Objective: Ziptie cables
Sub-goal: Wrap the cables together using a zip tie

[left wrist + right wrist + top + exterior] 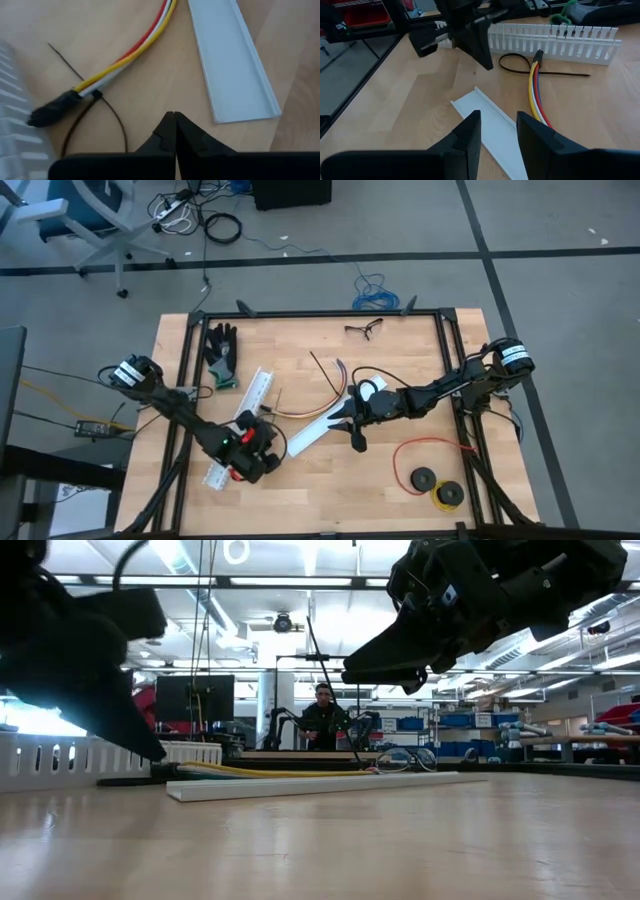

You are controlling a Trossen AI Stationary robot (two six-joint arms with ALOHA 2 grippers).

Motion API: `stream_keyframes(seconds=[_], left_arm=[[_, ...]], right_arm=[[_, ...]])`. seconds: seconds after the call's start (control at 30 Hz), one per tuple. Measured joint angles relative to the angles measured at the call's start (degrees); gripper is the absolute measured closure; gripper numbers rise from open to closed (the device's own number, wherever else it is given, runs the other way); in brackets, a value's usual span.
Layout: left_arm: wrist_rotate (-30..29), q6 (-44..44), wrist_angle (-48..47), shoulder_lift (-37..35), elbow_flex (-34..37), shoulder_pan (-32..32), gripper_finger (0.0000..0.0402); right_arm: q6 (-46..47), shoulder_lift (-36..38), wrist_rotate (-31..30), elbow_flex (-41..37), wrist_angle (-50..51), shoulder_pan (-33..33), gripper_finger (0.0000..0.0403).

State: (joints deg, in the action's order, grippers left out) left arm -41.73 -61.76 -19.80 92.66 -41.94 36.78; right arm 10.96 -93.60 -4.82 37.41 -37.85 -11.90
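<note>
The cables (135, 47) lie on the wooden table as a bundle of yellow, white and red wires ending in a dark plug (52, 110). A dark ziptie (97, 100) loops loosely around them just behind the plug, its thin tail (65, 60) sticking out. My left gripper (174, 120) is shut and hovers close to the loop, between the plug and a white flat channel strip (230, 60). My right gripper (497, 132) stands open above the strip's other part, with nothing between its fingers. In the high view the cables (310, 405) curve between both grippers.
A white slotted channel (560, 42) lies just behind the plug. A black and green glove (222, 352) lies at the far left. A red wire loop (430, 452) with black spools (425, 478) sits near right. A person (322, 720) stands beyond the table.
</note>
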Motion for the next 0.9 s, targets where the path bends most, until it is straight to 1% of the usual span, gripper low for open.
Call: stream_keyframes(seconds=[0.17, 0.3, 0.4, 0.47, 0.57, 0.67, 0.77, 0.83, 0.9], left_arm=[[-4.8, -1.5, -5.9, -1.4, -1.2, 2.0, 0.04], [-8.2, -9.8, -15.8, -4.6, -0.7, 3.8, 0.0401], [-8.2, -15.3, -20.9, -6.6, 0.6, 5.0, 0.0401], [-8.8, -17.2, -21.7, -7.9, 1.8, 5.4, 0.0401], [-12.4, -21.6, -21.9, -9.8, 4.4, 6.1, 0.0401], [-17.3, -24.0, -18.3, -11.9, 6.3, 7.4, 0.0401], [-19.7, -22.3, -13.4, -14.5, 8.4, 9.4, 0.0401], [-19.1, -19.4, -8.3, -16.6, 10.6, 10.5, 0.0401], [-16.4, -13.7, -0.3, -19.5, 13.5, 10.9, 0.0401]], right_arm=[[0.0, 0.0, 0.0, 0.0, 0.0, 0.0, 0.029], [0.0, 0.0, 0.0, 0.0, 0.1, 0.0, 0.029], [0.0, 0.0, 0.0, 0.0, 0.1, 0.0, 0.029], [0.0, 0.0, 0.0, 0.0, 0.2, 0.0, 0.029], [0.0, 0.0, 0.0, 0.0, 0.1, 0.0, 0.029], [-0.1, 0.0, 0.0, 0.0, 0.1, 0.0, 0.029], [-0.1, 0.0, 0.0, 0.0, 0.2, 0.0, 0.029], [-0.1, 0.0, 0.0, 0.0, 0.2, -0.1, 0.029], [-0.4, 0.0, 0.0, 0.0, 0.2, -0.1, 0.029]])
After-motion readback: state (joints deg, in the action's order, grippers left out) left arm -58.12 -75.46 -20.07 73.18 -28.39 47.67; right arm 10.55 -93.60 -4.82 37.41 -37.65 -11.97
